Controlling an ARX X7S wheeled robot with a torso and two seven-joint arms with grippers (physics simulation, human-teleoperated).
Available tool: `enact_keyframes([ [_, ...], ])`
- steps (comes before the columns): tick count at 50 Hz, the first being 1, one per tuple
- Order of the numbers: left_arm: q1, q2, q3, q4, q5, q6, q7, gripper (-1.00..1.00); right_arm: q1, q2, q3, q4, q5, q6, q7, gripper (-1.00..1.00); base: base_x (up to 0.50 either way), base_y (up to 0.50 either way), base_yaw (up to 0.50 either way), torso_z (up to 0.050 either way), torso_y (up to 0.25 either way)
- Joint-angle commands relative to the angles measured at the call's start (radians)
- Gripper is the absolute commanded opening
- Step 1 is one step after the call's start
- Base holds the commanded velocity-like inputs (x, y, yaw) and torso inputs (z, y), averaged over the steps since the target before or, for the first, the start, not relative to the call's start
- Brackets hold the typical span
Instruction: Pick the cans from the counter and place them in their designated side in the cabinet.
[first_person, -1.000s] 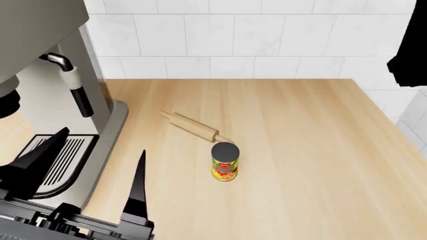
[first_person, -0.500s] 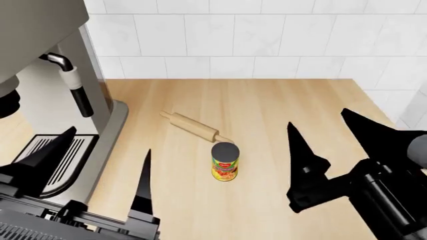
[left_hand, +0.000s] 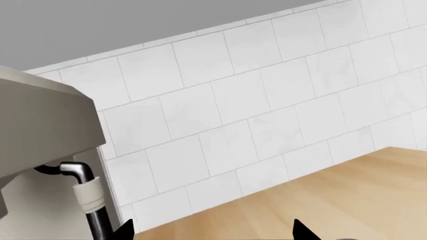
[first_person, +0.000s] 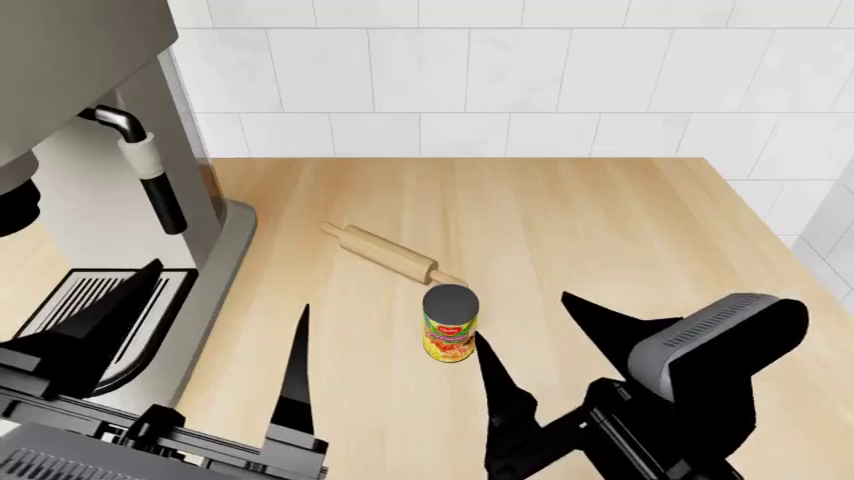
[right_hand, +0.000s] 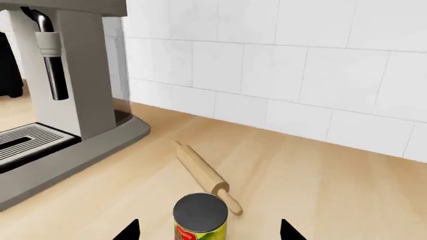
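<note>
One can (first_person: 451, 323) with a dark top and a yellow-green fruit label stands upright on the light wood counter (first_person: 601, 220). In the right wrist view the same can (right_hand: 200, 218) sits centred ahead of the two black fingertips. My right gripper (first_person: 550, 325) is open just right of the can in the head view, fingers apart and not touching it. My left gripper (first_person: 214, 310) is open at the lower left, beside the coffee machine, with nothing between its fingers. A red-labelled can and the cabinet are out of view.
A wooden rolling pin (first_person: 387, 253) lies just behind the can. A grey coffee machine (first_person: 94, 180) with a steam wand fills the left side. White tiled wall (first_person: 507, 90) bounds the back; the counter ends at the right edge (first_person: 787, 240).
My right arm came down from the upper right and swept left toward the can; its open fingers now stand close beside it. The left gripper shifted slightly.
</note>
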Motion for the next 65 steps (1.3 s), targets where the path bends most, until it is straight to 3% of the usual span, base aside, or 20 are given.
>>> enact_keyframes([
  [1, 0.015, 0.003, -0.017, 0.0, -0.004, -0.008, 0.0, 1.0, -0.038, -0.098, -0.023, 0.026, -0.046, 0.014, 0.022, 1.0, 0.0, 0.0, 0.0, 0.0, 0.0],
  [46, 0.034, 0.003, -0.031, 0.0, 0.005, -0.005, 0.0, 1.0, 0.018, -0.332, 0.013, 0.295, 0.081, 0.067, -0.043, 1.0, 0.0, 0.0, 0.0, 0.0, 0.0],
  [65, 0.005, -0.006, 0.006, 0.0, 0.014, 0.011, 0.0, 1.0, 0.033, -0.346, 0.027, 0.372, 0.098, 0.078, -0.066, 1.0, 0.0, 0.0, 0.0, 0.0, 0.0],
])
